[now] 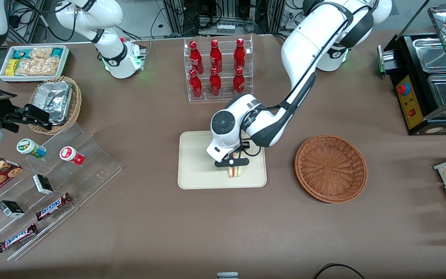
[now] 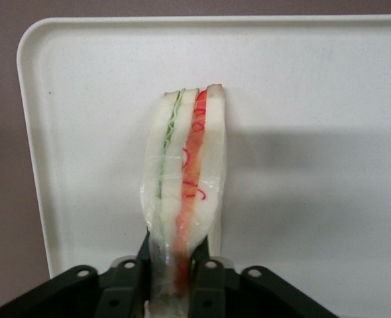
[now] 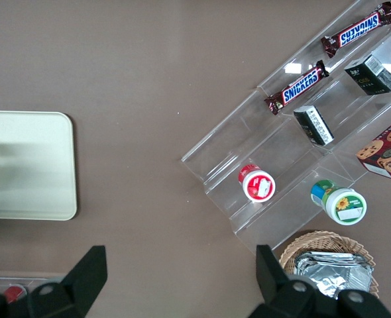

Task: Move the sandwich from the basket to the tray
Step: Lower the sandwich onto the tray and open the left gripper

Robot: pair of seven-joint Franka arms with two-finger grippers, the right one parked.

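The sandwich (image 1: 236,171) (image 2: 185,179), a wrapped wedge of pale bread with green and orange-red layers, stands on edge on the cream tray (image 1: 196,170) (image 2: 315,99). My left gripper (image 1: 235,162) (image 2: 177,278) is directly above the tray, its black fingers (image 2: 209,258) pressed against both sides of the sandwich, shut on it. The sandwich's lower end looks to touch the tray surface, near the tray edge closest to the front camera. The reddish-brown wicker basket (image 1: 330,167) lies beside the tray toward the working arm's end, with nothing in it.
A clear rack of red bottles (image 1: 218,69) stands farther from the front camera than the tray. Acrylic steps with snack bars, small boxes and cups (image 1: 45,186), a foil-filled tan basket (image 1: 56,102) and a white snack box (image 1: 33,62) lie toward the parked arm's end. A black food warmer (image 1: 428,81) sits at the working arm's end.
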